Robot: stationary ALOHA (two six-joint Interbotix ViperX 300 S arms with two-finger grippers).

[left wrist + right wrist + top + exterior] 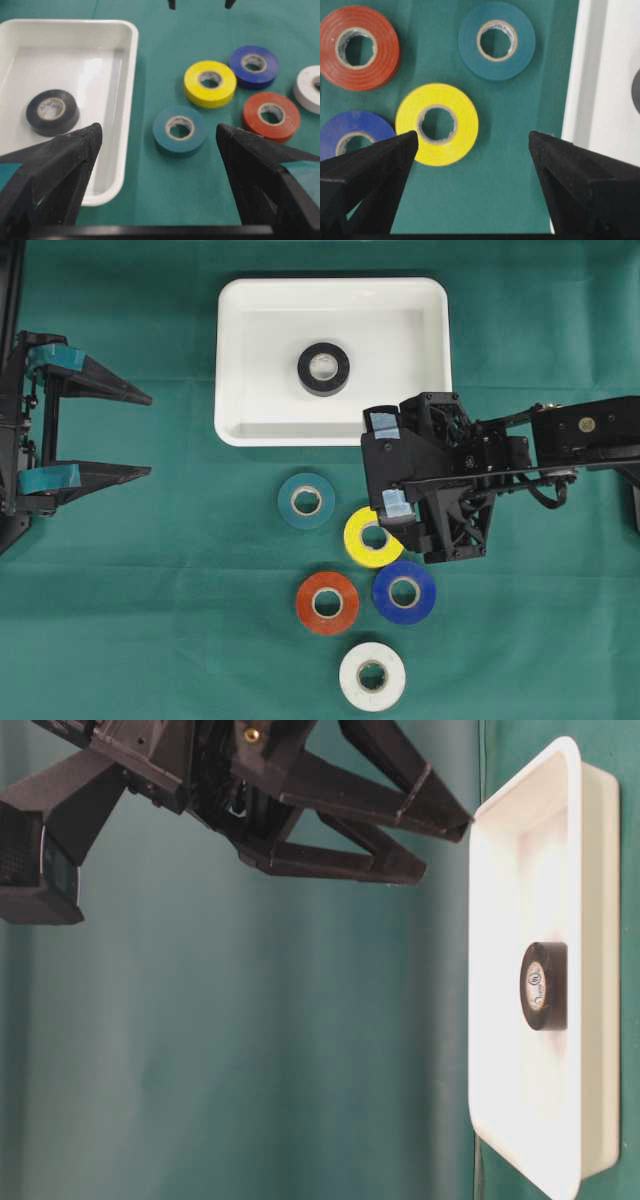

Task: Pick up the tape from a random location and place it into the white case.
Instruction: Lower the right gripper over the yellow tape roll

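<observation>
Nearest the front edge of the green cloth (120, 640) lies a white roll (372, 676), then red (327, 602), blue (404, 592), yellow (372, 537) and teal (306, 500) rolls. Above them the right gripper (472, 142) hangs, jaws spread, empty. Farther back, the black tape (323, 368) lies inside the white case (232, 360). At the left edge, the left gripper (148, 435) is spread too.

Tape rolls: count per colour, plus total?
black tape roll: 1, in the white case
teal tape roll: 1
yellow tape roll: 1
red tape roll: 1
blue tape roll: 1
white tape roll: 1
Total: 6 rolls, 5 on the green cloth
</observation>
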